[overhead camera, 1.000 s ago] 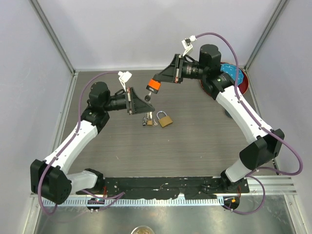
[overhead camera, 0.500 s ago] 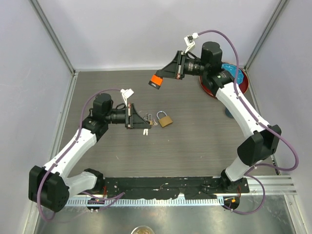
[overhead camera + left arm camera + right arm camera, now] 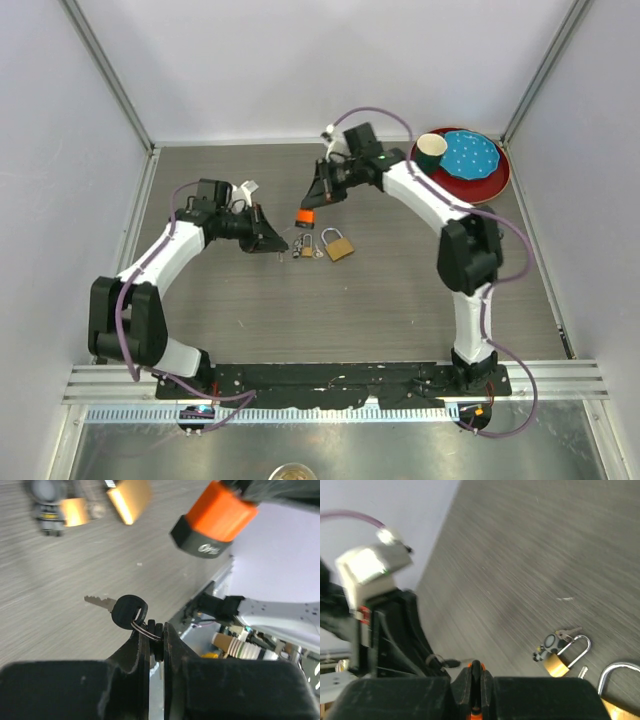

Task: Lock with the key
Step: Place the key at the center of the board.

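My left gripper (image 3: 277,241) is shut on a bunch of black-headed keys (image 3: 155,639). One key (image 3: 127,612) sticks out past the fingertips, its blade pointing left. My right gripper (image 3: 311,205) is shut on the black shackle of an orange padlock (image 3: 305,218), which hangs well above the table. In the left wrist view the orange padlock (image 3: 215,516) hangs up and to the right of the key, apart from it. In the right wrist view my right gripper (image 3: 476,673) clamps the shackle, and the key (image 3: 447,662) shows just to its left.
A larger brass padlock (image 3: 339,246) and a small brass padlock (image 3: 305,246) with keys lie on the table between the grippers. A red plate (image 3: 500,180) with a blue insert and a green paper cup (image 3: 432,150) stands at the back right.
The right arm swung down and left, bringing the orange padlock near the left gripper. The left gripper came down a long way and turned with the keys still held.
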Robot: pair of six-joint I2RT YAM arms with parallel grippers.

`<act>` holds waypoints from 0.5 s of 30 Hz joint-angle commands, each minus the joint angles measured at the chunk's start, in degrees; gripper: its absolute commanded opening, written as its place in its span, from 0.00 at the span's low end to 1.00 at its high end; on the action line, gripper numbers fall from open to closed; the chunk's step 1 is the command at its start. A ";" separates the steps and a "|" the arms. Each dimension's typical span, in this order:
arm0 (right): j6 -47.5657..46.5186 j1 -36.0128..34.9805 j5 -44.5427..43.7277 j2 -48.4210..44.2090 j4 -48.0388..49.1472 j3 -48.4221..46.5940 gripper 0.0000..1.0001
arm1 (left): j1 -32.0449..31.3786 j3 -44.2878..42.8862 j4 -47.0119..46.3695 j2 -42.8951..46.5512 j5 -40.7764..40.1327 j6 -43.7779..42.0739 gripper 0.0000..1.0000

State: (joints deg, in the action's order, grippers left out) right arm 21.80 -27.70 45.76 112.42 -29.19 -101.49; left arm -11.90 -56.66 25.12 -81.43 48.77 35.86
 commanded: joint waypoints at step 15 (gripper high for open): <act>-6.24 -8.07 -1.29 28.29 -7.82 -26.13 0.02 | 7.16 -2.22 6.61 -10.06 -16.96 -3.34 0.00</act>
State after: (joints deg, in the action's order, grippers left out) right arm 15.33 -35.97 42.48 141.08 -39.64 -124.03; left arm -5.04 -58.43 34.52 -88.53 32.93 32.34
